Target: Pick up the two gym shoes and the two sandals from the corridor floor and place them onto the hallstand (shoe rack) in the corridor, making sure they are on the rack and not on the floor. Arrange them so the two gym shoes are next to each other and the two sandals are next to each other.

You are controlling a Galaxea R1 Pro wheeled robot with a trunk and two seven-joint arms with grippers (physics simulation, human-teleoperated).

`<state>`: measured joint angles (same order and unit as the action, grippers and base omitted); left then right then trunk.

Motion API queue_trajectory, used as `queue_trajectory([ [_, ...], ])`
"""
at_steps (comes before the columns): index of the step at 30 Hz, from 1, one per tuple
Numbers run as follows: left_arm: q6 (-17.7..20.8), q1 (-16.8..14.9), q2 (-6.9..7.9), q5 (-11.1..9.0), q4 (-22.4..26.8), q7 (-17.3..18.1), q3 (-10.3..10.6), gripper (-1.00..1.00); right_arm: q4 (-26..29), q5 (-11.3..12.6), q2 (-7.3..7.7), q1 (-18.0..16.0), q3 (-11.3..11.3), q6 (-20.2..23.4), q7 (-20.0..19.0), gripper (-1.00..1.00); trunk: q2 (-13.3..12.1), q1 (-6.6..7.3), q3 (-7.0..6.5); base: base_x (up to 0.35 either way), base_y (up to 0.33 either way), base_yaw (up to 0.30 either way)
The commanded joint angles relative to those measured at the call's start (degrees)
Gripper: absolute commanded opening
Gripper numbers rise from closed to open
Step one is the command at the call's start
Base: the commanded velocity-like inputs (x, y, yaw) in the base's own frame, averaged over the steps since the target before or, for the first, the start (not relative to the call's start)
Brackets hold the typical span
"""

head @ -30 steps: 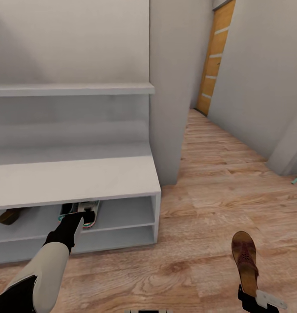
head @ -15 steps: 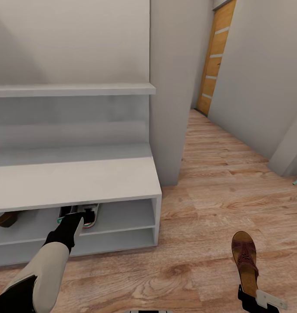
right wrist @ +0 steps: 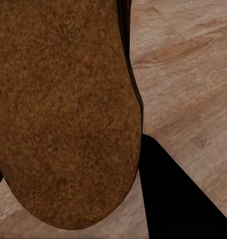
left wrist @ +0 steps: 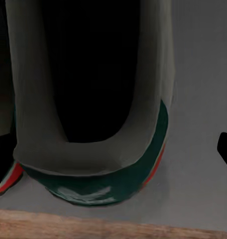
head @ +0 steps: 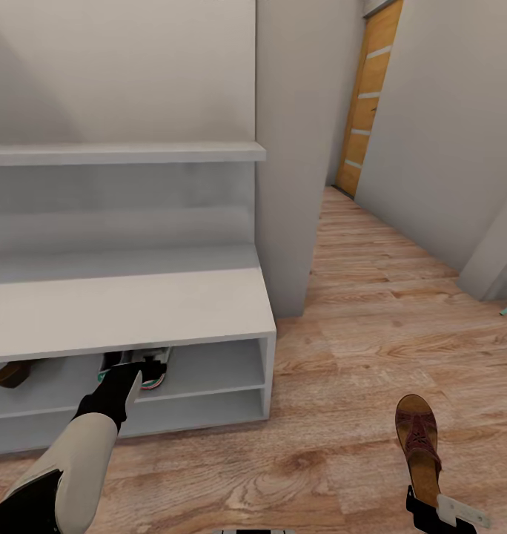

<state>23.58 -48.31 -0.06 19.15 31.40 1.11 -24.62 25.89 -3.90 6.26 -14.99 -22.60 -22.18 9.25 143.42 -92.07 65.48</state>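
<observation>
Hallstand (head: 135,308) serves as the landmark here: a light grey bench with two open shelf levels under it and a floating grey shelf (head: 124,153) above. At the far left of its upper open shelf level, a brown sandal (head: 9,372) lies partly hidden under the bench top. Further right on that same level sit the gym shoes (head: 146,366), white with green and red edging, close beside each other (how they touch is hidden by the arm). The left gripper (head: 127,371) reaches into that compartment at the heel of one gym shoe; in the left wrist view the gym shoe's (left wrist: 93,164) open collar and green heel patch sit on the grey shelf just behind the shelf's front edge, with a dark fingertip (left wrist: 225,149) off to one side, and I cannot tell whether the fingers are spread or closed. To the right of the hallstand stretches the corridor floor (head: 357,334) in wood-grain planks, running back to an orange door (head: 368,96). Well right of the hallstand and nearer the robot, the second sandal (head: 419,441) is gripped at its heel end by the right gripper (head: 431,508); the right wrist view shows its tan footbed (right wrist: 63,109) close up over the planks.
</observation>
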Motion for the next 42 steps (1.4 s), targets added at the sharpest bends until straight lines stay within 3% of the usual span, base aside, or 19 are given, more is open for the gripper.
queue_trajectory([
  [1,0.24,-0.03,-0.03,0.19,0.07,0.12,-0.19,1.0,-0.05,-0.23,-0.02,-0.04,-0.17,-0.15,0.06,-1.0,0.02,0.01,0.05,-0.044,0.0,0.0],
  [31,0.1,0.21,-0.03,-0.07,-0.01,0.22,-0.25,1.0,-0.09,-0.23,-0.02,-0.04,-0.17,-0.15,0.06,-1.0,0.02,0.01,0.05,-0.304,0.067,0.0],
  [32,-0.05,0.54,-0.03,-0.1,0.03,0.29,-0.32,1.0,-0.09,-0.23,-0.02,-0.04,-0.17,-0.15,0.06,-1.0,0.02,0.01,0.05,-0.335,0.078,0.0],
  [36,-7.62,5.11,-0.03,-1.03,0.08,1.14,-0.78,1.0,-0.13,-0.28,-0.02,-0.04,-0.17,-0.15,0.06,-1.0,0.02,0.01,0.05,-0.297,0.07,0.0],
  [38,-9.45,6.58,-0.03,-1.42,0.07,1.64,-0.82,1.0,-0.14,-0.26,-0.02,-0.04,-0.17,-0.15,0.06,-1.0,0.02,0.01,0.05,-0.172,0.037,0.0],
  [40,-11.52,8.87,-0.03,-1.94,0.07,3.35,-0.84,1.0,-0.14,-0.26,-0.05,-0.04,-0.17,-0.15,0.06,-1.0,0.02,0.01,0.05,-0.088,0.019,0.0],
  [42,-13.6,12.24,0.02,-2.35,0.07,7.66,-0.9,1.0,-0.14,-0.24,-0.08,-0.04,-0.17,-0.15,0.06,-1.0,0.02,0.01,0.05,-0.041,0.009,0.0],
])
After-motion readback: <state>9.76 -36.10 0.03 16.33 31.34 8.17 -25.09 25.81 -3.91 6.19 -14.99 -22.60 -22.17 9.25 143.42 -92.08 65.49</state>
